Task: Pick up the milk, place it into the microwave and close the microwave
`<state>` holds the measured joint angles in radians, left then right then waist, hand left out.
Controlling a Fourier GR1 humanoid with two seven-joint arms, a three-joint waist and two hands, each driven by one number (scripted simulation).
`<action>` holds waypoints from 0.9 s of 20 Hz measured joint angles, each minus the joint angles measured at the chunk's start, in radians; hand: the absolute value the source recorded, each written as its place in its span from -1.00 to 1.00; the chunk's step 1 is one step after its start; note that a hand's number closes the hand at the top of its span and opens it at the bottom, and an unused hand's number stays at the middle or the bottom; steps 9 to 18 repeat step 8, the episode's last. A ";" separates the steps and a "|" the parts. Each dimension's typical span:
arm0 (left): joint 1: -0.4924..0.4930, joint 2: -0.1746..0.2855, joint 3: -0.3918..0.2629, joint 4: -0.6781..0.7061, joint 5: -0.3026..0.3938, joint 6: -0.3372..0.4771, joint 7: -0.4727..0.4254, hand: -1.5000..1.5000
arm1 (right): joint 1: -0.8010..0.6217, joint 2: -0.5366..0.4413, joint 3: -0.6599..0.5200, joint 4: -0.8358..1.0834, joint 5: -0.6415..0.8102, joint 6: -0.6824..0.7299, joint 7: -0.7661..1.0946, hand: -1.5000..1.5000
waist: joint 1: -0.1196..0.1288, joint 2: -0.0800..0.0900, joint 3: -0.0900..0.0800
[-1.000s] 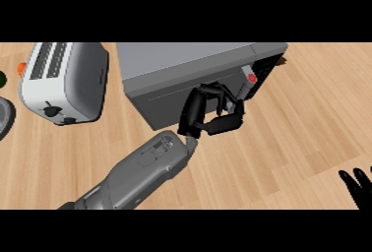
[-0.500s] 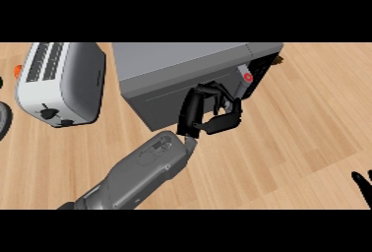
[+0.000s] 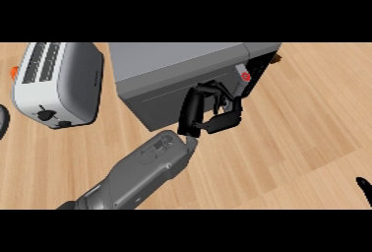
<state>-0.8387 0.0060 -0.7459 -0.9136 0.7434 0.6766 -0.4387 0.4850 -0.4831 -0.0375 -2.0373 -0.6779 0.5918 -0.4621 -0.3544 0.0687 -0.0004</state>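
A sliver of the right hand (image 3: 362, 187) shows at the lower edge, state unclear. The left hand (image 3: 210, 112), fingers curled on nothing visible, touches the microwave (image 3: 174, 66) front. No milk shows. An off-centre push could leave it ajar.

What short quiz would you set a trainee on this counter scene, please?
1. True or false: in the head view, the toaster stands to the right of the microwave.
2. The left hand is at: A) the toaster, B) the microwave's front, C) neither.
3. Short answer: where does the right hand show?
Key: 1 false, it stands to the left; 2 B; 3 at the view's lower right edge, only just in sight.
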 measured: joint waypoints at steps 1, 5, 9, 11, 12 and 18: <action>-0.003 -0.002 0.000 0.004 0.002 -0.002 -0.004 1.00 | 0.002 -0.004 -0.003 -0.003 -0.005 0.002 0.002 -1.00 | 0.001 0.001 0.000; -0.006 -0.002 -0.002 0.010 0.015 0.000 -0.018 1.00 | 0.012 -0.016 -0.010 -0.013 -0.026 0.010 0.009 -1.00 | -0.003 0.001 0.000; -0.010 -0.003 -0.006 0.016 0.023 0.000 -0.026 1.00 | 0.021 -0.027 -0.014 -0.023 -0.039 0.017 0.018 -1.00 | -0.003 0.001 0.000; -0.010 -0.003 -0.006 0.016 0.023 0.000 -0.026 1.00 | 0.021 -0.027 -0.014 -0.023 -0.039 0.017 0.018 -1.00 | -0.003 0.001 0.000; -0.010 -0.003 -0.006 0.016 0.023 0.000 -0.026 1.00 | 0.021 -0.027 -0.014 -0.023 -0.039 0.017 0.018 -1.00 | -0.003 0.001 0.000; -0.010 -0.003 -0.006 0.016 0.023 0.000 -0.026 1.00 | 0.021 -0.027 -0.014 -0.023 -0.039 0.017 0.018 -1.00 | -0.003 0.001 0.000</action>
